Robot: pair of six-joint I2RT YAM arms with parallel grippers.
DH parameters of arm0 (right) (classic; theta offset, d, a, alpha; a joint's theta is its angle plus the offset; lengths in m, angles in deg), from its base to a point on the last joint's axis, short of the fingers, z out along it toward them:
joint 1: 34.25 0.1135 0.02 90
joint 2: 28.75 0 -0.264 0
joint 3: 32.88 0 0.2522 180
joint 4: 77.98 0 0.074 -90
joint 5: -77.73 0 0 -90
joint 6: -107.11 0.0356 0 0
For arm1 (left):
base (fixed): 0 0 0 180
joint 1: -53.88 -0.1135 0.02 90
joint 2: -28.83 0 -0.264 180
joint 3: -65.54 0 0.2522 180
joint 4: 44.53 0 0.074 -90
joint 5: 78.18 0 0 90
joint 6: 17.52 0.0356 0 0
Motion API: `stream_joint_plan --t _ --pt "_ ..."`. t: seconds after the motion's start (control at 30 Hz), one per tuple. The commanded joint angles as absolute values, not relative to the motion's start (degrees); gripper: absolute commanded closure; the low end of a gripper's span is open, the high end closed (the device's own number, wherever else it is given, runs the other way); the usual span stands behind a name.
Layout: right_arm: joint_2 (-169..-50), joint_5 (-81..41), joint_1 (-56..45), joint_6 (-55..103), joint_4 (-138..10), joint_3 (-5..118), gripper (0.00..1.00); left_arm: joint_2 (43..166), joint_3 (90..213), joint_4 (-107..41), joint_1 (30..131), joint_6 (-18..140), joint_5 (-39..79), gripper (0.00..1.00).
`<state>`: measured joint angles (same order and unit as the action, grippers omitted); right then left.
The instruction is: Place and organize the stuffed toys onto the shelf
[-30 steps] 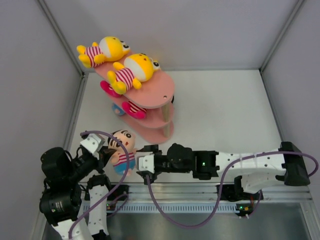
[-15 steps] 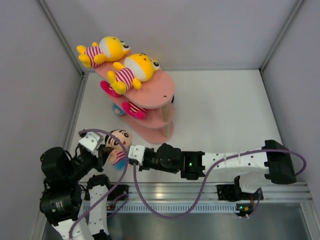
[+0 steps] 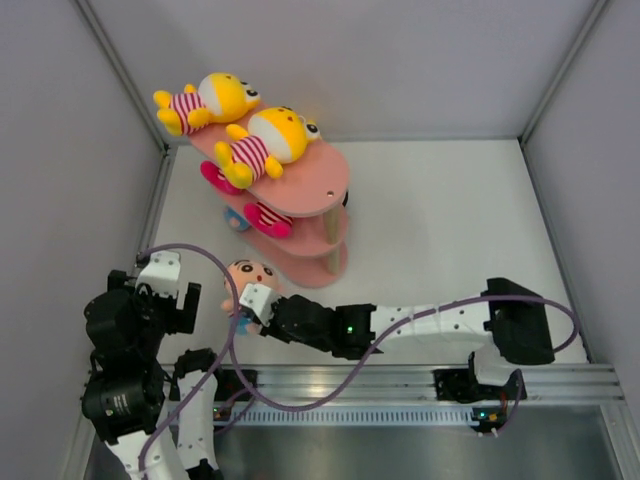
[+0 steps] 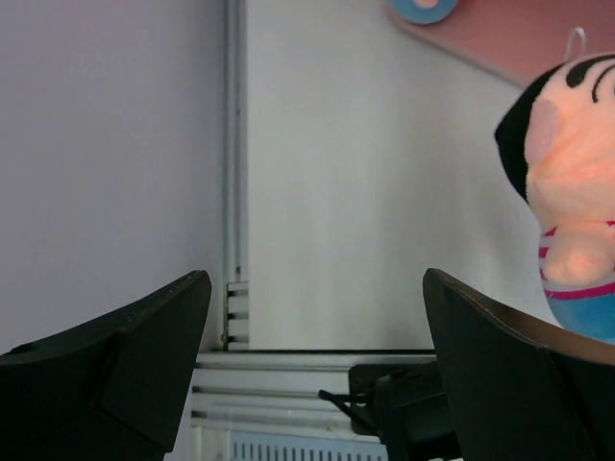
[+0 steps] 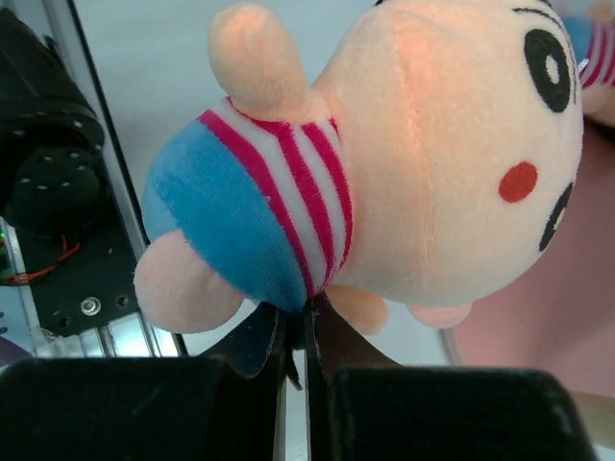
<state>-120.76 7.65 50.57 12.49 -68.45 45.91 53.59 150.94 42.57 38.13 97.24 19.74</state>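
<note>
Grey walls (image 3: 400, 60) close round a white table (image 3: 450, 220) in the overhead view. At the back, left of centre, I see the pink shelf (image 3: 325, 185) with 3 boards. On the top board lie the far yellow doll (image 3: 215, 100) and the near yellow doll (image 3: 265, 140), side by side. Pink dolls (image 3: 265, 218) poke out from the middle board. The right gripper (image 3: 252, 305) reaches across to the left and is clamped on the blue-shirted doll (image 3: 248, 277), just in front of the bottom board. The left gripper (image 3: 165, 285) stands left of that doll, apart from it.

From the left wrist, the left gripper (image 4: 317, 298) has its 2 dark fingers (image 4: 144, 336) spread wide with nothing between them. The blue-shirted doll (image 4: 572, 192) shows at the right edge, the shelf (image 4: 500, 38) at the top.

From the right wrist, the blue-shirted doll (image 5: 384, 173) fills the frame. The right gripper (image 5: 307, 331) has its jaws nearly together, pinching the shirt from below. The shelf (image 5: 538, 317) is a pink blur behind.
</note>
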Motion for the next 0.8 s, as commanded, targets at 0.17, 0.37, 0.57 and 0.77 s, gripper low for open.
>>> stream_joint_plan --t 0.17,0.37,0.57,0.77 --pt "-132.72 14.25 44.77 24.58 -62.55 55.49 1.00 53.45 148.21 38.75 38.06 99.64 10.41 0.02" --pt "-138.08 22.87 43.01 26.60 -63.78 59.18 1.00 52.30 145.23 38.75 38.06 100.34 14.80 0.02" --pt "-142.13 26.83 39.93 28.02 -65.62 63.05 1.00 51.51 142.24 38.84 37.97 100.17 17.09 0.03" --pt "-146.08 31.93 38.17 26.61 -67.21 65.87 0.98 51.34 142.06 38.75 38.14 100.34 17.71 0.03"
